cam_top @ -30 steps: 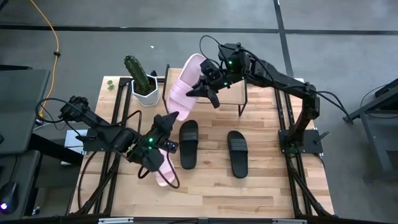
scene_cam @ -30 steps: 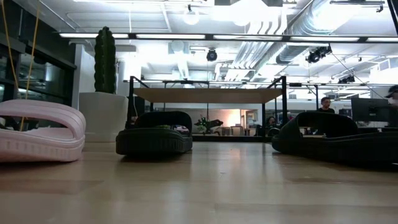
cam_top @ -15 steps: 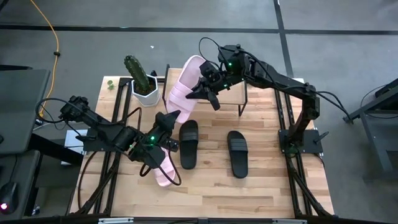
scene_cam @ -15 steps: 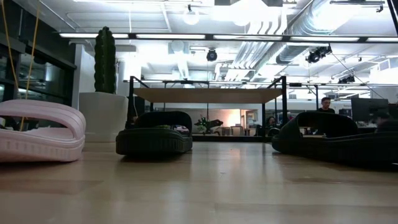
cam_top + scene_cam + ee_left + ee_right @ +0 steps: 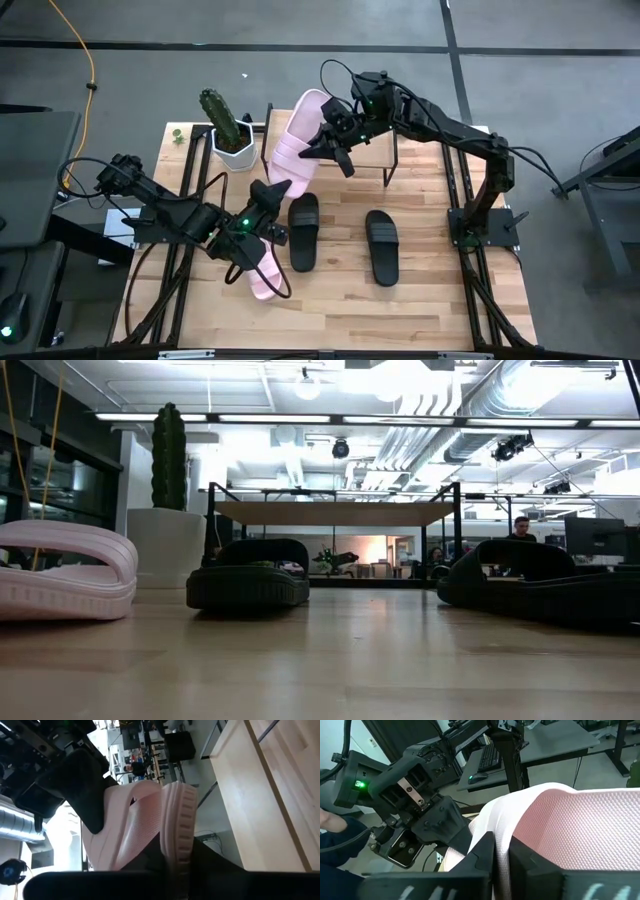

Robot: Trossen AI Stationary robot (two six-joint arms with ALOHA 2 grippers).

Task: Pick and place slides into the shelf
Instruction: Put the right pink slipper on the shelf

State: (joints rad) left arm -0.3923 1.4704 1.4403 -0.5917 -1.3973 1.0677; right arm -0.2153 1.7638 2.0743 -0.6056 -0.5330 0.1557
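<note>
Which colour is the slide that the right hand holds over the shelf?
Pale pink: the slide in the right hand, clearest in the high view.

1. A light wooden table (image 5: pixel 420 290) carries everything.
2. Two black slides lie flat at its middle: one (image 5: pixel 303 231) left, one (image 5: pixel 381 246) right, apart.
3. A pink slide (image 5: pixel 262 272) rests left of them.
4. A white cactus pot (image 5: pixel 232 147) stands at the far left.
5. The shelf (image 5: pixel 375 152) stands at the far edge.

I am finding nothing readable anywhere on the bench or in the room behind it; no lettering, label, brand mark, number or sign is showing clearly enough to make out in any view.
</note>
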